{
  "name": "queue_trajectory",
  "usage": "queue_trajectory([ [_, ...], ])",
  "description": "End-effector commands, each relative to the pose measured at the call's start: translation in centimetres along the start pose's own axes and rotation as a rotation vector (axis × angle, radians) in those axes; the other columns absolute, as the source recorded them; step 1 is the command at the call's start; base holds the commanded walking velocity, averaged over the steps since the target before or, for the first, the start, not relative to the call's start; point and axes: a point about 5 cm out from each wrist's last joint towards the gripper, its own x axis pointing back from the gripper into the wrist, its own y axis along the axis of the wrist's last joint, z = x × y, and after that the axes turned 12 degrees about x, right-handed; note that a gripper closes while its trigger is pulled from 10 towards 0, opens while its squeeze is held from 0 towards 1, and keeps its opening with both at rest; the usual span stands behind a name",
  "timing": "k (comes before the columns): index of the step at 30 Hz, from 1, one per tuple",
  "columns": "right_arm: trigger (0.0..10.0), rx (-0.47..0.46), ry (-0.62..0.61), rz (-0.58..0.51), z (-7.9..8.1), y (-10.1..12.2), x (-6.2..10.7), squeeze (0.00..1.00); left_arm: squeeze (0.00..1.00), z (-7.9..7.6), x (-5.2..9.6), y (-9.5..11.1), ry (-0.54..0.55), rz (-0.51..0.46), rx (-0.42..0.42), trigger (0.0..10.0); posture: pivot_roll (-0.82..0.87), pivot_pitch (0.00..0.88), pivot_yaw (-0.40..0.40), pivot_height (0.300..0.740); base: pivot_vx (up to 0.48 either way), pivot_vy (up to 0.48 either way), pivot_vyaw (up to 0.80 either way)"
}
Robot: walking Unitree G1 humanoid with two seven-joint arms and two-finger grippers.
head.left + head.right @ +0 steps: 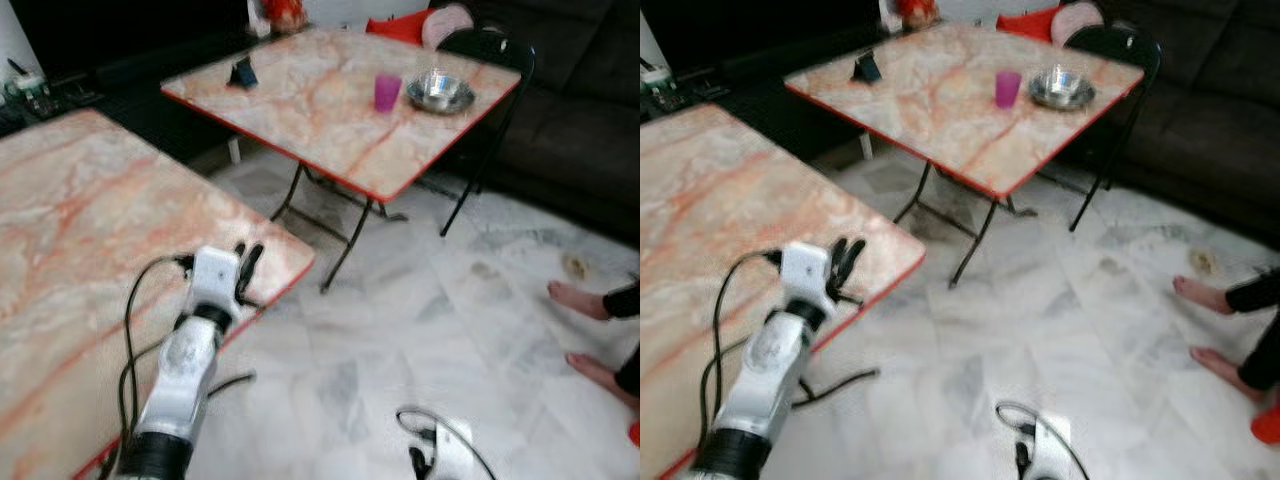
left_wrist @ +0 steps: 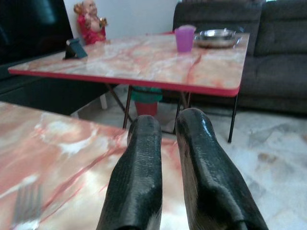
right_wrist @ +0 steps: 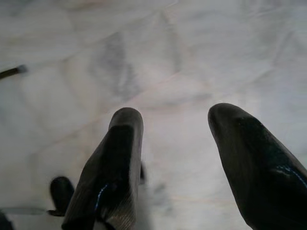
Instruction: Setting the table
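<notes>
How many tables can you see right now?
2. The near table sits at the robot's left under the left gripper; the far table stands ahead, holding a purple cup and metal bowl.

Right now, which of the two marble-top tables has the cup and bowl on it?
The far table, beyond the left gripper: it carries the pink cup and metal bowl. The near table lies under that gripper.

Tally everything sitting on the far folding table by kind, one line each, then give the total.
Pink cup: 1
Metal bowl: 1
Small dark stand-like object near the far corner: 1
Total: 3
</notes>
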Motion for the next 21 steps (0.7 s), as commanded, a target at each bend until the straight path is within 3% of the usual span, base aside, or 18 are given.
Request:
queue_trajectory([
  [1,10.0,-0.005,0.007,0.005,-0.1,-0.2,0.0,0.00,0.00,0.7,0.2,-0.3,0.019,0.035,-0.020,10.0,0.06,0.000,-0.040,0.740,0.000,0.000,0.00],
  [10,10.0,-0.008,-0.001,0.007,-1.3,-0.5,0.1,0.00,0.00,0.7,-0.4,-1.1,0.032,0.092,-0.046,10.0,0.06,0.000,-0.041,0.740,0.000,0.000,0.00],
  [16,10.0,-0.010,0.000,0.024,-1.4,-1.2,0.3,0.00,0.00,0.9,-0.9,-1.7,0.054,0.160,-0.105,10.0,0.06,0.000,-0.039,0.740,0.000,0.000,0.00],
  [17,10.0,-0.008,0.001,0.027,-1.3,-1.2,0.3,0.00,0.48,0.9,-0.9,-1.8,0.060,0.167,-0.108,10.0,0.06,0.000,-0.039,0.740,0.000,0.000,0.00],
  [18,10.0,-0.007,0.002,0.028,-1.3,-1.2,0.3,0.00,0.48,0.9,-1.0,-1.8,0.065,0.171,-0.111,10.0,0.06,0.000,-0.039,0.740,0.000,0.000,0.00],
  [19,10.0,-0.007,0.004,0.030,-1.1,-1.3,0.3,0.00,1.00,0.9,-1.1,-1.9,0.078,0.186,-0.112,10.0,0.06,0.000,-0.041,0.740,0.000,0.000,0.00],
  [21,10.0,-0.005,0.008,0.032,-0.9,-1.3,0.3,0.00,1.00,0.8,-1.3,-2.2,0.079,0.206,-0.115,10.0,0.06,0.000,-0.042,0.740,0.000,0.000,0.00],
])
